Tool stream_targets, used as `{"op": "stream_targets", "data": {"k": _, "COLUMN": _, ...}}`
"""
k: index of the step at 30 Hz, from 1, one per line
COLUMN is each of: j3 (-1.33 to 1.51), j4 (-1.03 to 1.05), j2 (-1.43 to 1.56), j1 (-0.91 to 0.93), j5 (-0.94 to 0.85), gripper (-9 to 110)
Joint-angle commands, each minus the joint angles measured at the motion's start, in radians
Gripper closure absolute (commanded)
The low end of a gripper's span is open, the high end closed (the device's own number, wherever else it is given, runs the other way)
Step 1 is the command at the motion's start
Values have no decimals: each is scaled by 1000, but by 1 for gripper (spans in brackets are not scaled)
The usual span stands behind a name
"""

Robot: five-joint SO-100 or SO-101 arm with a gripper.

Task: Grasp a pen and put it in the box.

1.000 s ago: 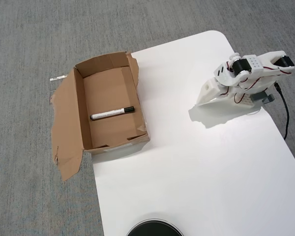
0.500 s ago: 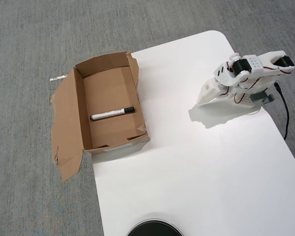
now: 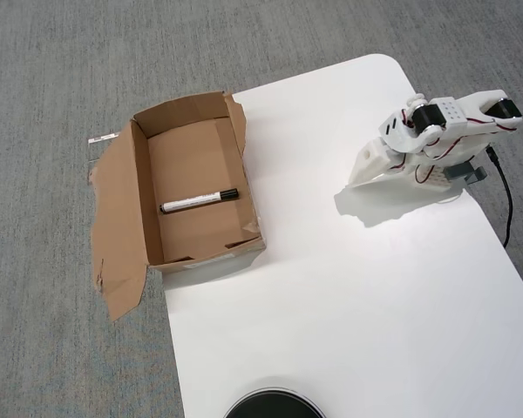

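The pen [image 3: 199, 201] lies flat on the floor of the box [image 3: 141, 196], in the left half of the overhead view. It sits roughly midway along the box's length, its black cap toward the right wall and its white barrel pointing toward the left wall, slightly tilted from level in the frame. Nothing touches it. Judged from this, the placing is already done.

The box straddles the left edge of the white table [image 3: 349, 287]: its right part rests on the table, while its left part and a torn flap [image 3: 118, 235] hang out over the grey carpet [image 3: 44, 104]. The flap is splayed flat to the lower left, which leaves the top wide open for a drop from above.

The arm [image 3: 440, 135] is folded up at the upper right of the frame, well apart from the box, with bare table between them. Its pose looks like a rest position, tucked close to its base so that it clears the work area. The fingers [image 3: 370, 170] seem to point down toward the table at the arm's left end, but from above one cannot tell whether they are released or clenched; they hold nothing that can be seen. A black cable [image 3: 506, 205] runs down the table's right edge, and a dark round object [image 3: 272, 406] is cut off at the bottom edge.
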Motion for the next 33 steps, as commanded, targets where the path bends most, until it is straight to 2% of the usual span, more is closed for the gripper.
{"op": "stream_targets", "data": {"k": 1, "j3": 28, "j4": 14, "j2": 61, "j1": -4, "j5": 84, "gripper": 101}}
{"op": "stream_targets", "data": {"k": 8, "j3": 28, "j4": 14, "j2": 63, "j1": -8, "j5": 84, "gripper": 101}}
{"op": "stream_targets", "data": {"k": 13, "j3": 28, "j4": 14, "j2": 63, "j1": -91, "j5": 84, "gripper": 101}}
{"op": "stream_targets", "data": {"k": 33, "j3": 28, "j4": 14, "j2": 63, "j1": -85, "j5": 84, "gripper": 101}}
